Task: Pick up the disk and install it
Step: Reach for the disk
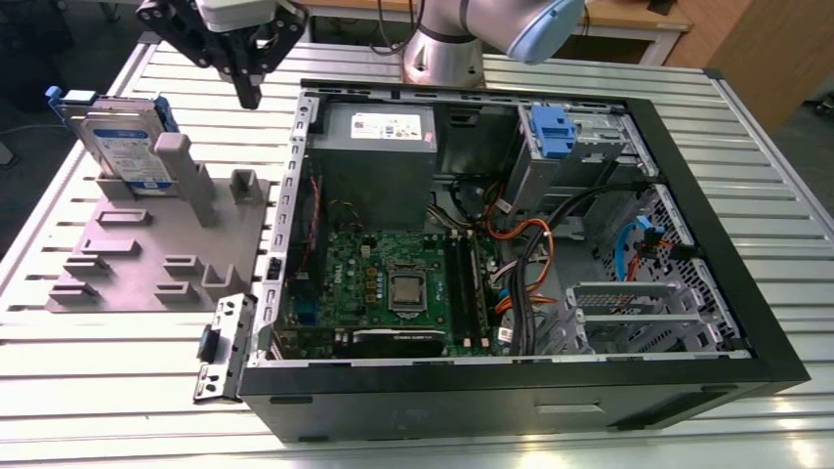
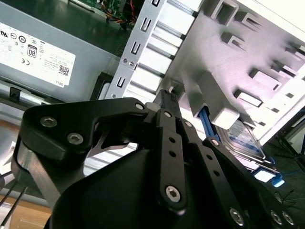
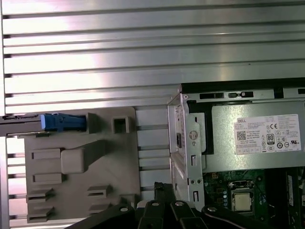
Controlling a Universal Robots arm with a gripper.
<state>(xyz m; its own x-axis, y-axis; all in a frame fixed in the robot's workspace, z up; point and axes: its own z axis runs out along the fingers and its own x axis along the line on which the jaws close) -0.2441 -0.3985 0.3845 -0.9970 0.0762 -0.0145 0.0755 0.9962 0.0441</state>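
Disk stands on edge in a slot at the far end of the grey fixture plate, blue carrier bracket around it, label side toward the exterior camera; not held. In both wrist views it shows in that same slot.

Nearest in the exterior view: slatted aluminium table, then the open computer case lying on its side. A small metal bracket sits at the case's near corner on the exterior view's left. Inside: motherboard with bare CPU, orange and black cables to its right in that view. Further back, grey power supply with white sticker, and a silver drive cage with blue clip.

Gripper hangs above the table between fixture and case, near the far case corner, to the disk's right in the exterior view, apart from it. Fingers are closed together, nothing between them; same in the second wrist view. Arm base is behind the case.
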